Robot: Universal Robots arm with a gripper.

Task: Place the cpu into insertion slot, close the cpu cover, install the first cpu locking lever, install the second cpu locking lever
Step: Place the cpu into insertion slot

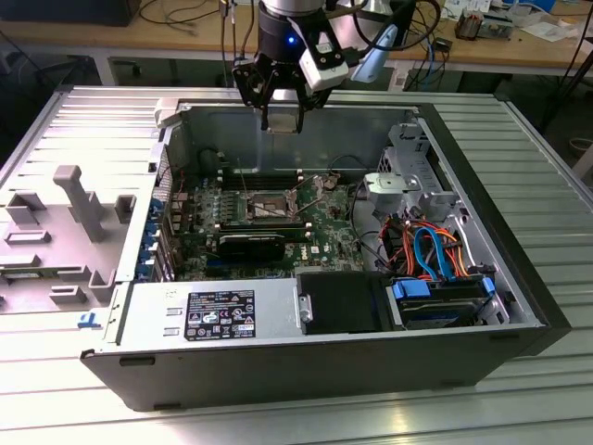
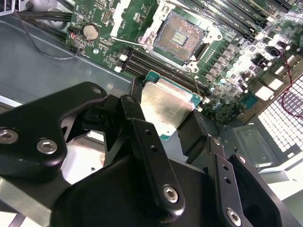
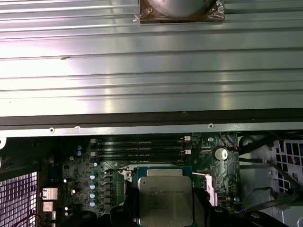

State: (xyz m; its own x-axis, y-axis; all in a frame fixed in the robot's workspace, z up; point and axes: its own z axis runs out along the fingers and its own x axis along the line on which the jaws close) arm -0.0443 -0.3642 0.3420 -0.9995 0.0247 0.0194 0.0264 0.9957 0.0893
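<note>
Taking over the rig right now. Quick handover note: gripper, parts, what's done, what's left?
Gripper: shut on the cpu, held in the air above the open case.
Insertion slot: empty, contacts bare; the cpu is apart from it.
Done: cpu is in the grip.
Left: every step, from seating the cpu on; nothing is seated or locked yet.

Cpu (image 2: 166, 106) sat pinched in the gripper (image 1: 283, 119), over the computer case (image 1: 278, 371); insertion slot (image 1: 266, 206) lay well below the gripper, on the motherboard (image 1: 326, 230) inside, memory slots (image 2: 138, 59) just beside it.
</note>
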